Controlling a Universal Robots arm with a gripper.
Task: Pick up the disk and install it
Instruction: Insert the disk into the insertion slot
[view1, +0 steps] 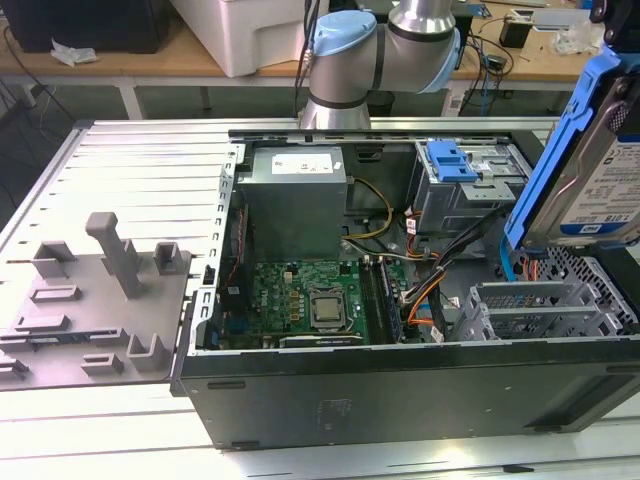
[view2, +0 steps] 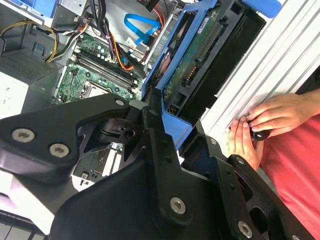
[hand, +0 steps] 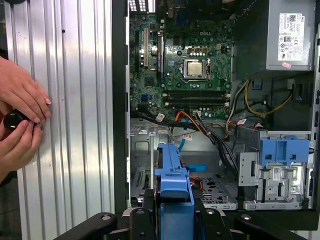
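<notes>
Your gripper (view2: 150, 112) is clamped on the blue carrier of the disk (view1: 600, 170). The disk hangs tilted, on its edge, above the open computer case (view1: 400, 385), near the silver drive cage (view1: 540, 305). I judge this is the carrying step: grip firmly, turn the disk square to the cage, and avoid the orange cables (view1: 425, 290) beside it. Mind the hands (hand: 20, 120) on the table (hand: 75, 75).

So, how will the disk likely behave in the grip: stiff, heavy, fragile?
Probably stiff: the disk stands straight in the pincer without sagging. Likely dense for its size, given its metal body. Its exposed circuit board looks scratch-prone.
</notes>
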